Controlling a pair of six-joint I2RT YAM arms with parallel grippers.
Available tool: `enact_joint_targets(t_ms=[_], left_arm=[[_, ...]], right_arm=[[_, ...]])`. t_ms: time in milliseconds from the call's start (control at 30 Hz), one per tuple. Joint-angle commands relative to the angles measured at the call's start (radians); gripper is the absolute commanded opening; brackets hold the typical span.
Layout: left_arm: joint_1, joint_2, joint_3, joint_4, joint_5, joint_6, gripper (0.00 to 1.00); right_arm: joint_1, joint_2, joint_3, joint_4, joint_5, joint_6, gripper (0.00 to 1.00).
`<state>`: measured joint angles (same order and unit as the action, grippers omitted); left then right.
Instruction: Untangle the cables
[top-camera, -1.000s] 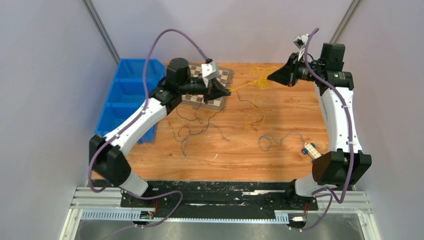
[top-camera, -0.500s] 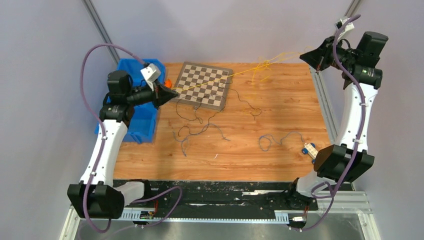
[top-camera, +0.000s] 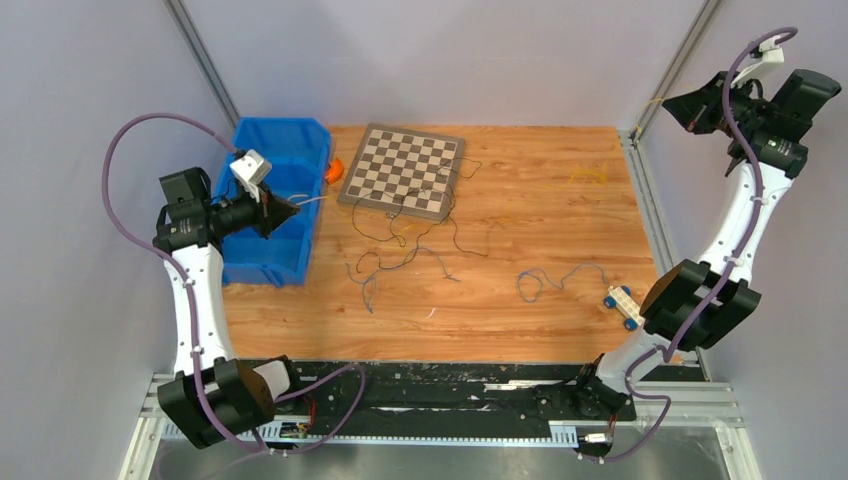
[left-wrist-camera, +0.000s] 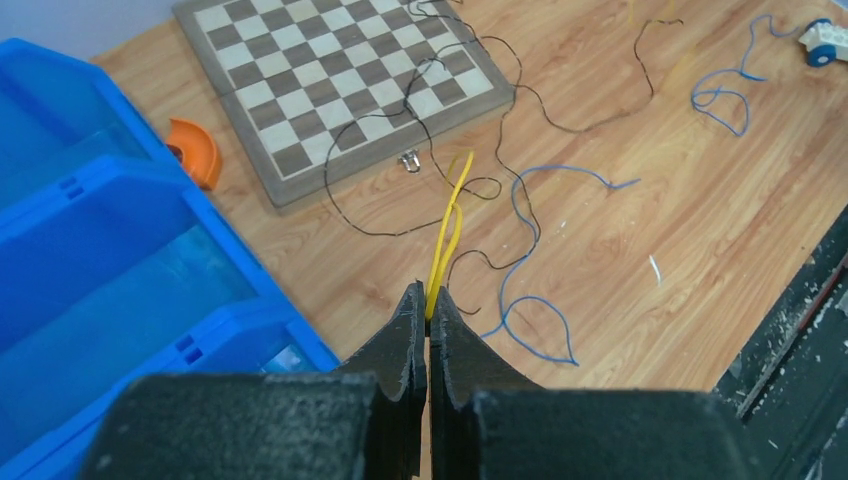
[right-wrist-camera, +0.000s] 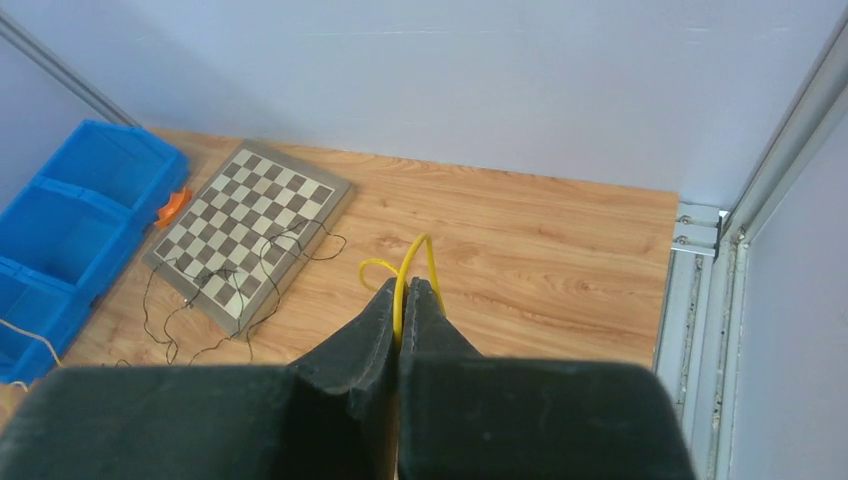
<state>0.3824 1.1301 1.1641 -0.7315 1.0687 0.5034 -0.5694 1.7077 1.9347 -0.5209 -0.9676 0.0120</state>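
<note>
Wooden bench (top-camera: 560, 225) below, arms spread wide: left fingers (left-wrist-camera: 427, 300) clamped on a yellow wire (left-wrist-camera: 447, 225), right fingers (right-wrist-camera: 400, 292) clamped on a yellow loop (right-wrist-camera: 405, 262). Other cables (top-camera: 400, 262) lie beside the chessboard (top-camera: 402, 170). Pull gently, grips firm!

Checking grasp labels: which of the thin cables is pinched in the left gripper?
The yellow cable, looping out from the shut left gripper. The blue cables and black cables lie loose on the table.

Table (top-camera: 560, 220): bin (top-camera: 260, 272) at left rear; board (top-camera: 402, 168) right of it, rear centre; cables (top-camera: 398, 245) on and before board; 1 cable loop (top-camera: 530, 287) further right; toy (top-camera: 622, 302) at right front edge.
</note>
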Motion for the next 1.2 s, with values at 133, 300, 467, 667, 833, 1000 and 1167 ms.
enact_joint_targets(t_ms=[133,300,467,667,833,1000,1167], left_arm=[[-0.045,-0.009,0.007,-0.107,0.063,0.137,0.0],[-0.221,-0.062,0.065,-0.128,0.092,0.07,0.0],[-0.335,-0.114,0.127,0.2,0.13,-0.289,0.0],[-0.496,-0.055,0.276,0.351,0.13,-0.483,0.0],[-0.67,-0.015,0.231,0.385,0.064,-0.497,0.0],[-0.714,0.073,0.083,0.453,-0.082,-0.443,0.0],[-0.736,0.222,0.029,0.489,-0.12,-0.378,0.05]], right_arm=[[0.004,-0.002,0.053,0.114,-0.054,0.104,0.0],[0.005,-0.002,0.06,0.162,-0.102,0.171,0.0],[0.01,-0.01,0.063,0.196,-0.131,0.215,0.0],[0.038,-0.02,0.041,0.21,-0.15,0.229,0.0],[0.074,-0.035,0.017,0.226,-0.176,0.25,0.0],[0.131,-0.066,0.004,0.235,-0.235,0.276,0.0],[0.208,-0.114,-0.015,0.24,-0.298,0.284,0.0]])
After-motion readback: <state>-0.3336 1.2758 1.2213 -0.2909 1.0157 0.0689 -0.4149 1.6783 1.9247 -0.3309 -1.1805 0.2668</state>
